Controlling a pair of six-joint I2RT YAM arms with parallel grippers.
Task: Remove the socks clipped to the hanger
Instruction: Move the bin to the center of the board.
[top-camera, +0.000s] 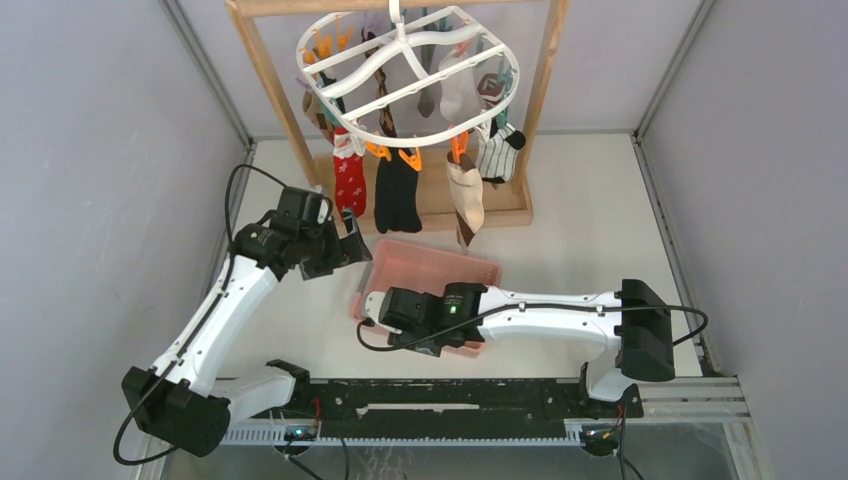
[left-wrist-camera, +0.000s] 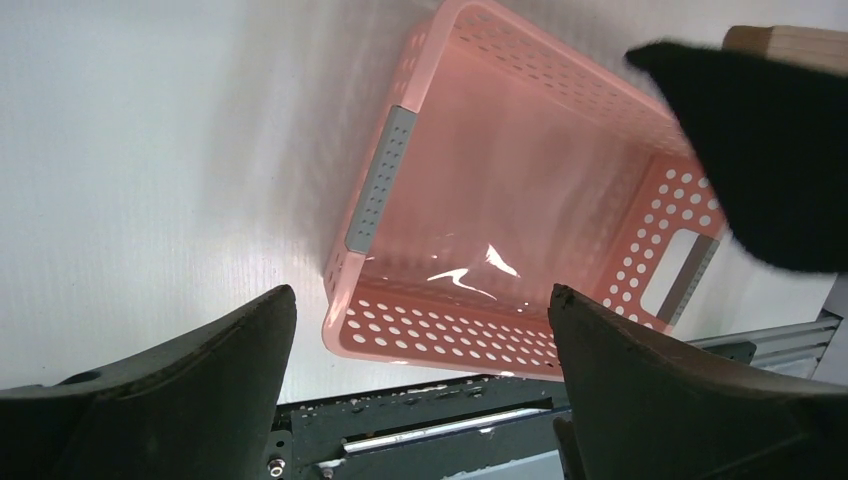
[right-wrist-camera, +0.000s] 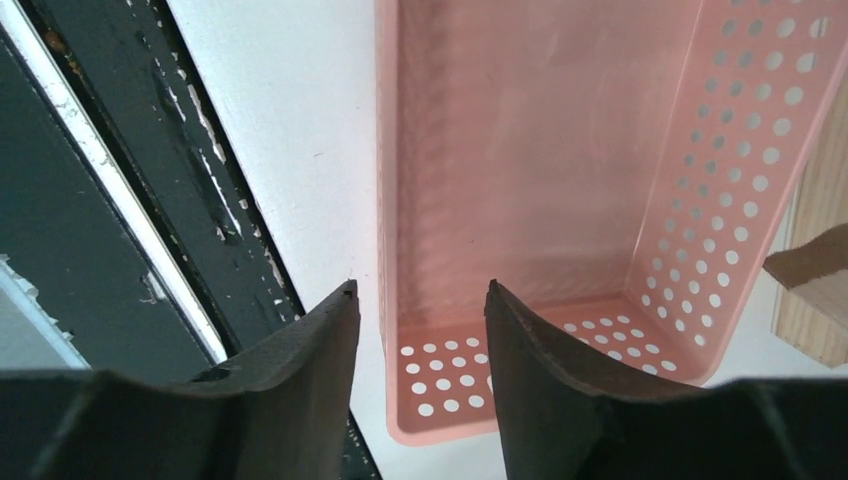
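The left claw (top-camera: 347, 243) gapes wide and holds nothing. The black sock (top-camera: 398, 190) hangs just beyond it and a little to its right (its toe darkens a corner of that wrist view). All the socks (top-camera: 349, 185) dangle lengthwise, straight down from the hanger (top-camera: 400, 75), so I judge this arm the nearer. The right claw (top-camera: 372, 310), parted narrowly and empty, sits low over the basket (top-camera: 440, 255).

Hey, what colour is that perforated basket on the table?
The basket is salmon pink with grey handle inserts. The left wrist view shows it best.
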